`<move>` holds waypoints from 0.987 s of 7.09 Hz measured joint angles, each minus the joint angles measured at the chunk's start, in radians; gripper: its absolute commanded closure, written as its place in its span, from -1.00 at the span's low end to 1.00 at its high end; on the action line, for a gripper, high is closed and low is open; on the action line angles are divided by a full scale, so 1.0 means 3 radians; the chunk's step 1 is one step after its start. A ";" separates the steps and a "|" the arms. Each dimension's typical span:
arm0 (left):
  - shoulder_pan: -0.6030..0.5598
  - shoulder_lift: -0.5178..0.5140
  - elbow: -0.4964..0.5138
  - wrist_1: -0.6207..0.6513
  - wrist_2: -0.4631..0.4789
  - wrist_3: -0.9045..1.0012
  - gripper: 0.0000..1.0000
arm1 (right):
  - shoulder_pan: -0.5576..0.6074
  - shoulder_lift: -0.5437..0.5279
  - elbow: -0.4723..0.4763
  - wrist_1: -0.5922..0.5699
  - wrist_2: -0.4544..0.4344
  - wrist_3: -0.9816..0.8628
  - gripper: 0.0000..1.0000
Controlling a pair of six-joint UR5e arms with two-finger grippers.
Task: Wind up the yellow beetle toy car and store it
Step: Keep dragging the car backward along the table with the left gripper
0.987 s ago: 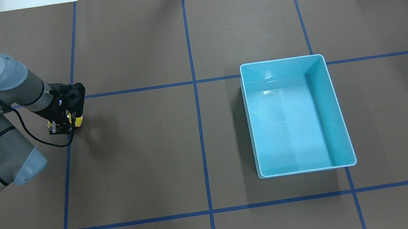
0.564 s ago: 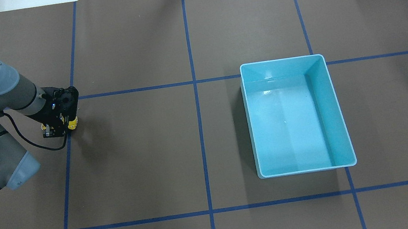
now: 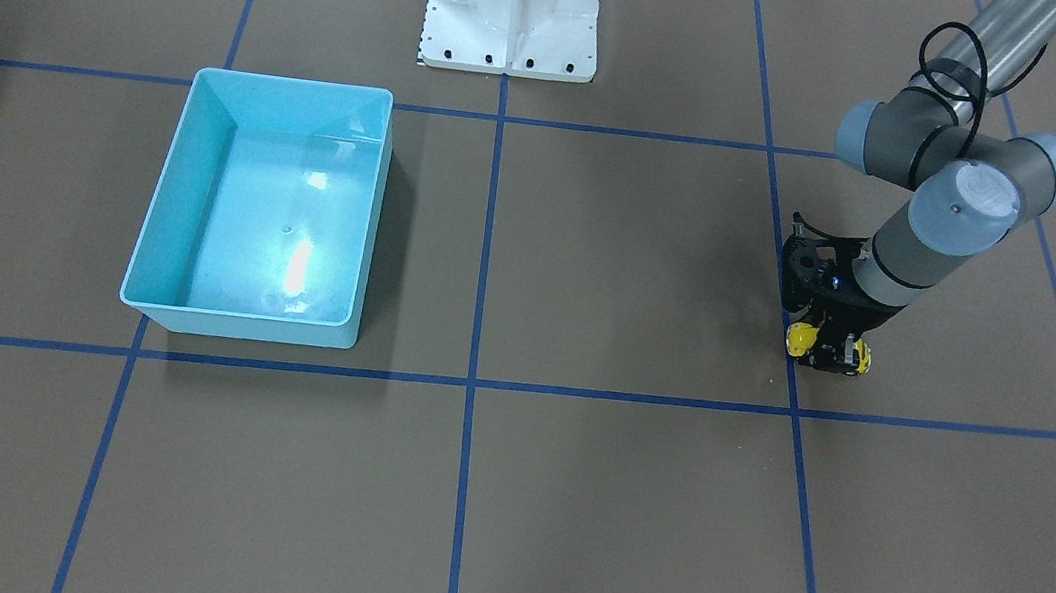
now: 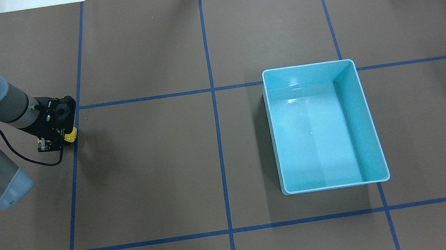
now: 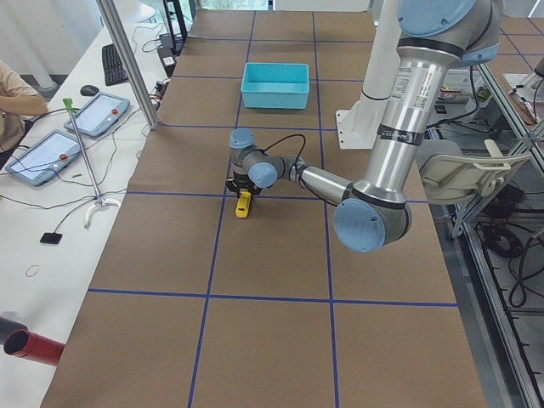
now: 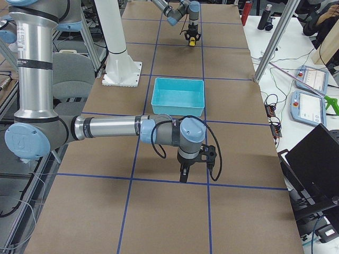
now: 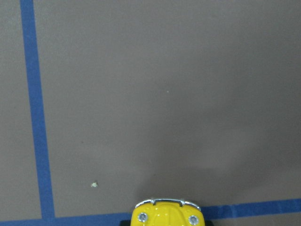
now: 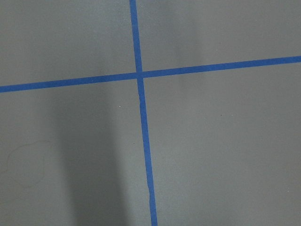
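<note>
My left arm comes in low from its own side of the brown paper-covered table (image 4: 147, 175). In the left-end view its elbow hangs close to the surface and its forearm runs nearly level out to the wrist. There the wrist folds over, so the left gripper (image 3: 828, 359) points straight down at the paper. Its black fingers (image 3: 845, 360) are clamped across the middle of the tiny glossy yellow beetle toy car (image 3: 799, 340), with yellow bodywork showing on either side of them. The car sits right down at the table surface, but I cannot tell whether its wheels touch. It is just beside a blue tape line (image 4: 78, 162), on the arm's side of it in the overhead view. On my left wrist feed only the rounded nose with its two small headlights shows, at the bottom edge, lying over another strip of tape.

The rectangular light-blue plastic bin (image 4: 364, 122) stands well apart from the car, on the opposite half of the table.

My right arm shows only from the right end. Its forearm lies level over the table and the wrist is turned down, so the right gripper (image 6: 183, 174) hangs well above a tape line, near the bin. Its fingers are wide apart; its wrist feed shows only paper and crossing tape.
</note>
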 measured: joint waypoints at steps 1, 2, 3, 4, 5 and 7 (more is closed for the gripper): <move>-0.0011 0.0031 -0.0002 -0.0031 -0.0005 0.0001 1.00 | 0.0000 0.0000 -0.0001 0.0000 0.0000 0.0000 -1.00; -0.0020 0.0050 -0.0003 -0.0062 -0.0010 0.0002 1.00 | 0.0000 0.0000 -0.0003 0.0000 0.0000 0.0000 -1.00; -0.0035 0.0070 -0.0005 -0.0096 -0.0016 0.0004 1.00 | 0.0000 0.0000 -0.0004 0.0000 -0.0001 0.0000 -1.00; -0.0047 0.0096 -0.0008 -0.0124 -0.0020 0.0006 1.00 | 0.0000 0.0000 -0.0005 0.0000 -0.0002 0.0000 -1.00; -0.0056 0.0124 -0.0008 -0.0156 -0.0023 0.0006 1.00 | 0.0000 0.0000 -0.0005 0.0000 -0.0001 0.0000 -1.00; -0.0070 0.0181 -0.0006 -0.0241 -0.0025 0.0006 1.00 | 0.0000 0.0000 -0.0005 0.0000 0.0000 0.0000 -1.00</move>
